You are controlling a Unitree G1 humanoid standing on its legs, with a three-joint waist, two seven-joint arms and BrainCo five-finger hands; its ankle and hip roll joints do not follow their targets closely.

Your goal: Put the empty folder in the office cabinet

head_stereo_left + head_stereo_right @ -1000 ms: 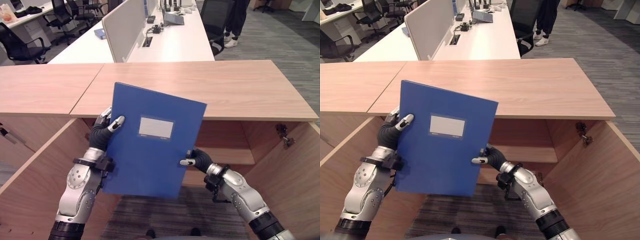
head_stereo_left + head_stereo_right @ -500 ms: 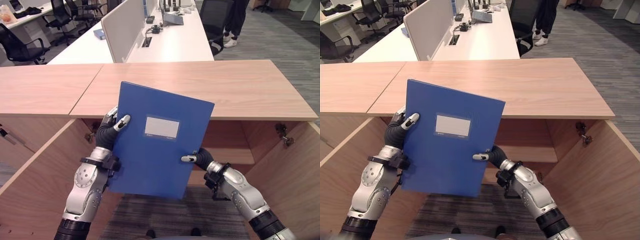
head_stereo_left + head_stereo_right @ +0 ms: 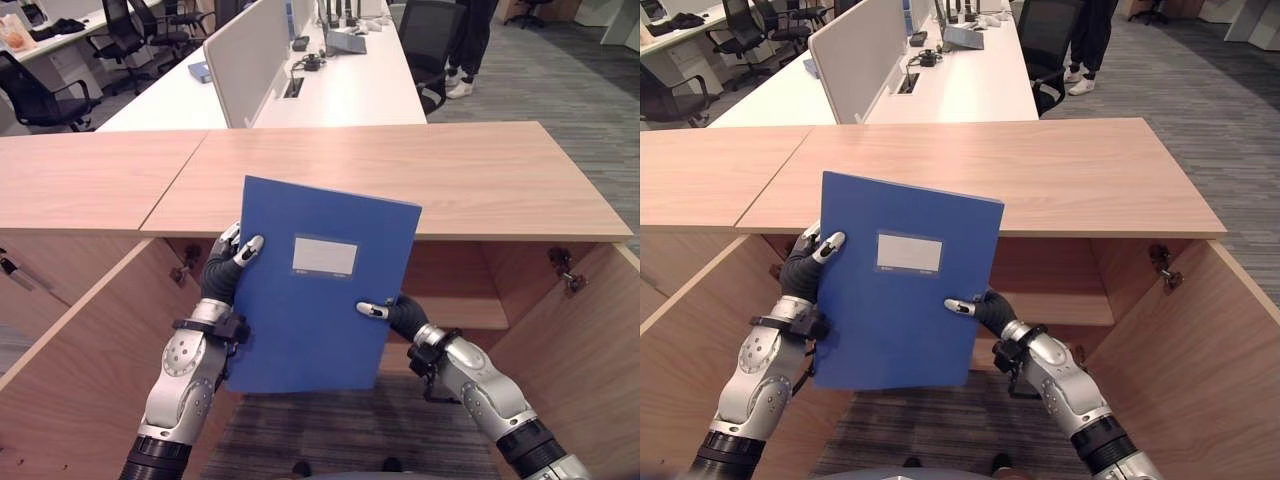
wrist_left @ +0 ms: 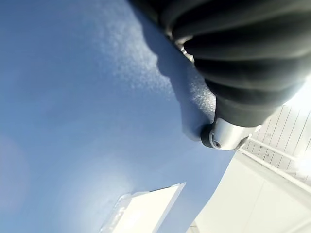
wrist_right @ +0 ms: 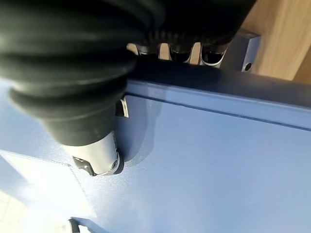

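While the blue folder (image 3: 315, 290) is held upright and slightly tilted in front of the open office cabinet (image 3: 470, 290), both hands pinch it by its edges: the left hand (image 3: 225, 268) clasps the left edge with its thumb on the front cover and fingers behind, and the right hand (image 3: 392, 313) grips the right edge lower down, thumb on the cover and fingers wrapped round the back. With its pale label (image 3: 324, 256) facing the camera, the folder hangs in the air in front of the front lip of the wooden counter (image 3: 480, 170), between the cabinet's open doors (image 3: 70, 350), level with the inner shelf (image 3: 455, 312).
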